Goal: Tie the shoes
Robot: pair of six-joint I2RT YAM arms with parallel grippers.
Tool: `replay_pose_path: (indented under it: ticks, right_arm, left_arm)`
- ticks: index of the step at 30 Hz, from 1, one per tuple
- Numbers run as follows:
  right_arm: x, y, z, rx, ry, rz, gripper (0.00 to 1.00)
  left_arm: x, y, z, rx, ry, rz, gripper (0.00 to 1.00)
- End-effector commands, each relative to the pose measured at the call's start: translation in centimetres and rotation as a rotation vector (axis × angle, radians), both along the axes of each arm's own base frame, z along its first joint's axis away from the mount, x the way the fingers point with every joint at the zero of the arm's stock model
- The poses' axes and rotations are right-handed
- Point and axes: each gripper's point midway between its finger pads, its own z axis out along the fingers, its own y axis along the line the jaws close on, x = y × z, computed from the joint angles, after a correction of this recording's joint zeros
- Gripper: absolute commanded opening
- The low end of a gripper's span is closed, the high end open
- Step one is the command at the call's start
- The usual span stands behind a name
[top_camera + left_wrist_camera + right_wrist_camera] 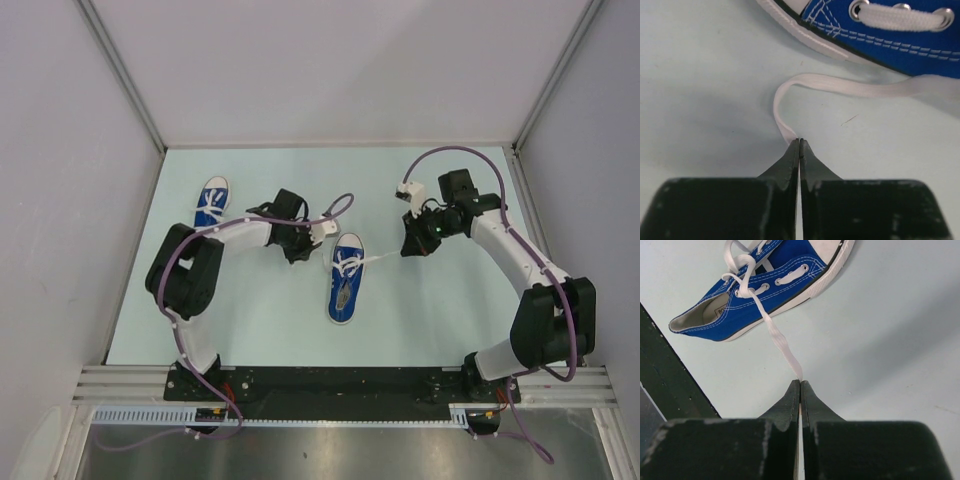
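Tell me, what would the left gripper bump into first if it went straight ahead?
The left gripper, shut on the white lace, would first push into that lace's loop curling across just ahead. Right behind it lies the side of the blue shoe, probably its white sole edge. Depth is hard to judge.

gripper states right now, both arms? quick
Left gripper: closed, pinching the left lace end of the blue sneaker.
Right gripper: closed, pinching the right lace end of that sneaker.
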Motion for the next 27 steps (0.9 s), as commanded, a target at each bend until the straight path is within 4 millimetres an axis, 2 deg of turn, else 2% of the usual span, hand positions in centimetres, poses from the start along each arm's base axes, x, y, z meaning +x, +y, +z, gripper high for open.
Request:
replay_pose_path:
  ticks: [1,3,4,5,6,7,11,14,18,19,20,21,22,23,24,25,27]
  right_arm:
    - [-0.7,-0.5,0.8,-0.012,-0.015,0.000,0.00]
    - [-0.8,-0.7,0.8,-0.019,-0.012,-0.003,0.00]
    - [-0.7,-0.8,0.9,-0.020,-0.015,-0.005,0.00]
    - [-0.8,-0.8,0.9,-0.022,-0.017,-0.004,0.00]
    - [-0.8,-1.0,0.9,-0.025,-0.016,-0.009,0.00]
    - [-0.9,-0.9,0.9,-0.026,-0.013,-0.007,0.00]
    - [-1.0,-1.2,0.8,-0.029,-0.020,-0.017,0.00]
    - [-0.9,-1.3,0.6,-0.036,-0.023,-0.025,0.00]
    - [-1.2,-1.6,0.6,-0.046,-0.028,-0.036,0.00]
    - [-1.3,-1.7,0.5,-0.045,-0.027,-0.041,0.00]
    - [-1.4,-1.7,0.5,-0.037,-0.027,-0.041,0.00]
    - [-1.4,-1.5,0.5,-0.032,-0.026,-0.038,0.00]
    - [-1.4,-1.3,0.4,-0.026,-0.022,-0.037,0.00]
    - [-1.4,-1.2,0.3,-0.029,-0.021,-0.034,0.00]
    - [-1.4,-1.1,0.2,-0.030,-0.019,-0.031,0.00]
    - [-1.2,-1.1,0.1,-0.030,-0.018,-0.037,0.00]
    - [-1.2,-1.0,0.1,-0.027,-0.018,-0.038,0.00]
  left_arm:
    - [0.9,1.2,2.3,-0.005,-0.037,0.016,0.00]
    - [0.2,1.6,3.8,-0.071,-0.009,0.047,0.00]
    - [0.6,2.5,5.8,-0.109,-0.031,0.087,0.00]
    - [0.4,2.5,7.2,-0.155,-0.030,0.085,0.00]
    - [0.5,3.7,8.0,-0.169,-0.029,0.118,0.00]
    - [0.4,4.1,10.2,-0.207,-0.063,0.140,0.00]
    - [-0.4,6.3,13.6,-0.261,-0.118,0.185,0.00]
    - [-1.2,7.4,15.4,-0.292,-0.158,0.218,0.00]
    - [-2.0,8.6,16.7,-0.315,-0.193,0.262,0.00]
    - [-2.6,8.2,16.8,-0.339,-0.191,0.230,0.00]
    - [-3.6,7.9,15.9,-0.342,-0.165,0.187,0.00]
    - [-4.4,7.1,15.7,-0.357,-0.163,0.123,0.05]
    - [-4.6,6.7,15.3,-0.356,-0.178,0.070,0.24]
    - [-4.8,6.3,14.6,-0.344,-0.187,0.029,0.63]
    - [-5.1,5.6,14.0,-0.326,-0.190,-0.020,0.68]
    - [-4.9,5.4,12.9,-0.286,-0.203,-0.094,0.69]
    - [-4.7,4.5,11.8,-0.223,-0.201,-0.173,0.69]
